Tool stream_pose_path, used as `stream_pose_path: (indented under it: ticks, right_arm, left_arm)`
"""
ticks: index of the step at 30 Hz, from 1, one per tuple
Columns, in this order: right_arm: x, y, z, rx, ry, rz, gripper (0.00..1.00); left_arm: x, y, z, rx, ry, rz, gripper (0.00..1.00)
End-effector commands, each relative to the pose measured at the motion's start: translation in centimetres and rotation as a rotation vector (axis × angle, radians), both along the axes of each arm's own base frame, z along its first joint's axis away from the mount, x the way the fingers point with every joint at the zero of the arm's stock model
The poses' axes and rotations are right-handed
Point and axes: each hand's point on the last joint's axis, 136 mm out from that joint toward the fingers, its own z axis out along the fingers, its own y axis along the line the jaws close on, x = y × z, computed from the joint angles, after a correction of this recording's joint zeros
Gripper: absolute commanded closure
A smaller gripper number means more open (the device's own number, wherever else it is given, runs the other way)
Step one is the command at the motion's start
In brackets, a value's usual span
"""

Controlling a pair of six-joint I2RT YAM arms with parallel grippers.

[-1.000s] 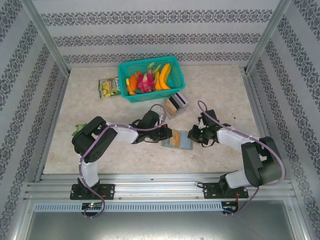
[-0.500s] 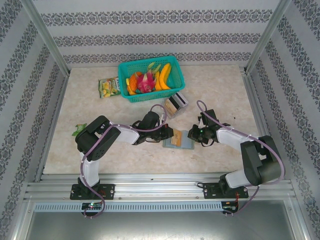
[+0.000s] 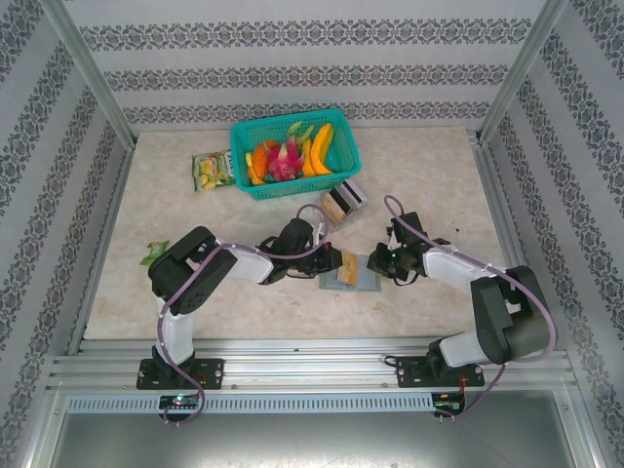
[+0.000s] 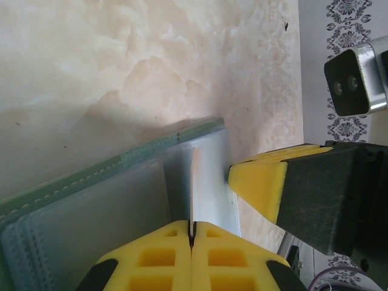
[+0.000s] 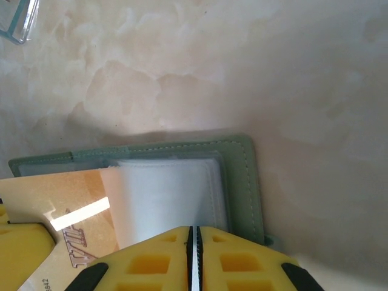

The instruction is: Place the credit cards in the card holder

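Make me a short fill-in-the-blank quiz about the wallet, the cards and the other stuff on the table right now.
1. The card holder lies ___ the left pincer and the right pincer.
2. The orange-brown card is pinched by the ___ pincer.
3. The teal basket at the back of the table is filled with ___.

Missing words: between; left; fruit.
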Motion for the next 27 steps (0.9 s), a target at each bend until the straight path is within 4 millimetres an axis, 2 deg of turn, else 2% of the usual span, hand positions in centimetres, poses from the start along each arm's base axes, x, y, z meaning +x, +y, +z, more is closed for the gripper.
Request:
stream_pose_path:
  ticks: [1,8,14,19,27]
  right_arm:
    - [-0.2,-0.7,0.5,-0.035,-0.001,-0.007,0.87]
    - [-0.4,-2.2,1.4,-0.094,-0.024,-0.032,0.78]
    - [-1.4,-3.6,-0.3,-0.178,0.037,-0.043,0.76]
    - [-1.3,-3.2,-0.7,-0.159,0.049,-0.035,0.76]
    - [-0.8,-0.9,-0.4,-0.019,0.041,-0.015,0.76]
  left_arm:
    - [-0.5,-1.0,-0.5,-0.019,-0.004,-0.035,1.0]
    - [-0.1,-1.1,-0.6,-0.069,0.02,0.016,1.0]
    - [0.3,-1.3,-0.2,-0.101,0.042,0.046,0.99]
    - [-0.1,-1.3,-1.3,-0.103,0.068,0.04,0.98]
    - [-1.5,-2.0,-1.5,-0.072,0.072,-0.02,0.94]
